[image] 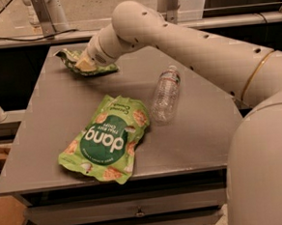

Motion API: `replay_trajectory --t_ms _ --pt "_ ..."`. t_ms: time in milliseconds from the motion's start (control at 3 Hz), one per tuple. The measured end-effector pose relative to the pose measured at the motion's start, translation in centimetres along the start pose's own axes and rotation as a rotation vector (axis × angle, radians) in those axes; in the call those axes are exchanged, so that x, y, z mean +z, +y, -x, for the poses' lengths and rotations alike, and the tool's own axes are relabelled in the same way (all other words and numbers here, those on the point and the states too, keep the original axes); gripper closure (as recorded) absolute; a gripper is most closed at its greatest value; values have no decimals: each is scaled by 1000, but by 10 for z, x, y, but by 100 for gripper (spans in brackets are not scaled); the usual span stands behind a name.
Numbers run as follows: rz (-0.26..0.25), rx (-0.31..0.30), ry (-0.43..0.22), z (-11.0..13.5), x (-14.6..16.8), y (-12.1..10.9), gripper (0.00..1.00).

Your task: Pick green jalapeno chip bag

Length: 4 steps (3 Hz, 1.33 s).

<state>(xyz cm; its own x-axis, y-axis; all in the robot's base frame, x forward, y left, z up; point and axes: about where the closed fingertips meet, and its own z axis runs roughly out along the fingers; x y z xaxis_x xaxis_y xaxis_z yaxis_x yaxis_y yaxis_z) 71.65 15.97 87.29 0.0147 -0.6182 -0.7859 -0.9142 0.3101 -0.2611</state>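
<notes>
Gripper: the gripper (84, 64) is down low at the far left part of the table (45, 121). It sits at the end of the big white arm (189, 45).

Gripper's hold: its fingers are shut, squeezing the small bag.

Green jalapeno chip bag: the green jalapeno chip bag (68, 58) is bent and crinkly at the far left part of the table, pinched by the gripper.

Bag and gripper: the gripper is on top of the middle of the bag. One dark-green end of the bag sticks out to the left of the gripper. A thin dark edge of the bag shows on the other side, below the wrist.

Arm: it comes from the big white robot body on the right. It reaches across the back of the table to the small bag.

Dang bag: the dang bag (106, 138) is bigger and bright green, with a dark green circle. It lies flat near the front of the table, well apart from the small bag.

Water bottle: the water bottle (165, 94) is clear and lies on its side. It is just beside the big bag, with its cap pointing to the back.

Table: it is grey with a flat top, and has drawers (138, 211) under the front edge.
</notes>
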Motion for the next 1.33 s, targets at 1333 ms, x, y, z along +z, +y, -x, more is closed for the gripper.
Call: replay_trajectory --t_ms 1333 --pt "-140 -84 -38 38 -60 -57 100"
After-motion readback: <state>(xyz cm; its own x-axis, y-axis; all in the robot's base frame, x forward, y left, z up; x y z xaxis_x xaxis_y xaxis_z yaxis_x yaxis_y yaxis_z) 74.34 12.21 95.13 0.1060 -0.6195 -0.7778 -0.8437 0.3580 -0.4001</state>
